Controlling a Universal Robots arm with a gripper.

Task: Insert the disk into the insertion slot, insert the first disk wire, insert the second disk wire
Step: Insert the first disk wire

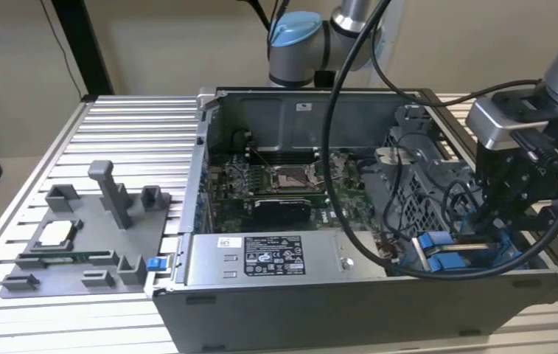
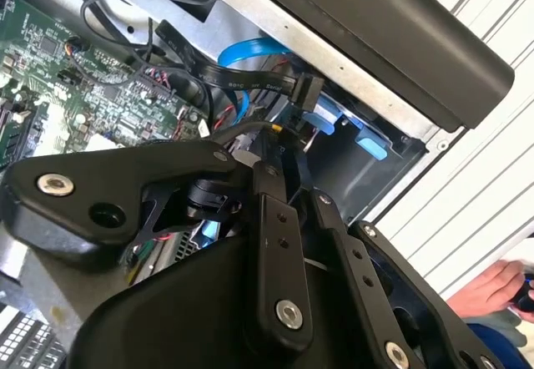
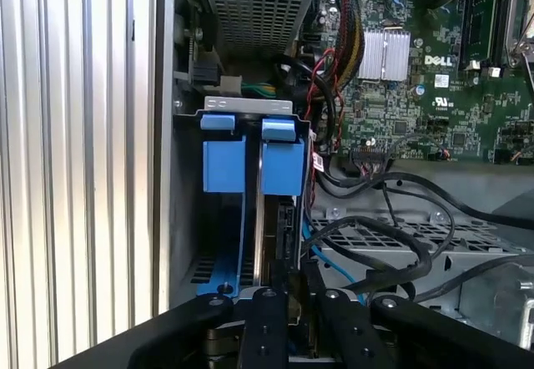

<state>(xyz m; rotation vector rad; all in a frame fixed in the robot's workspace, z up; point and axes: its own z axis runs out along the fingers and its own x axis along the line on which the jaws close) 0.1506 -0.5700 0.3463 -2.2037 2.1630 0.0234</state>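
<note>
Contents, taken from nine o'clock to three o'clock in the exterior view.

1. Slatted table, bearing everything below.
2. Grey fixture tray, at nine o'clock. Holds a pale square chip, a memory stick lying flat, and several upright grey posts.
3. Computer case, side open, centre. Holds:
 - the power-supply box, at six o'clock inside the case, carrying a white label whose print I leave unread;
 - the motherboard behind it, toward twelve o'clock;
 - the drive bay, at four o'clock in the case.
4. Drive bay contents, in the first wrist view: two blue carriers standing side by side. The disk sits in the slot next to the black cables. The other carrier is just beside it, toward the case wall.
5. My gripper, at three o'clock, hangs directly over the drive bay, its tip close to the disk's edge. It is closed.
6. A person's hand, outside the case in the second wrist view.
</note>
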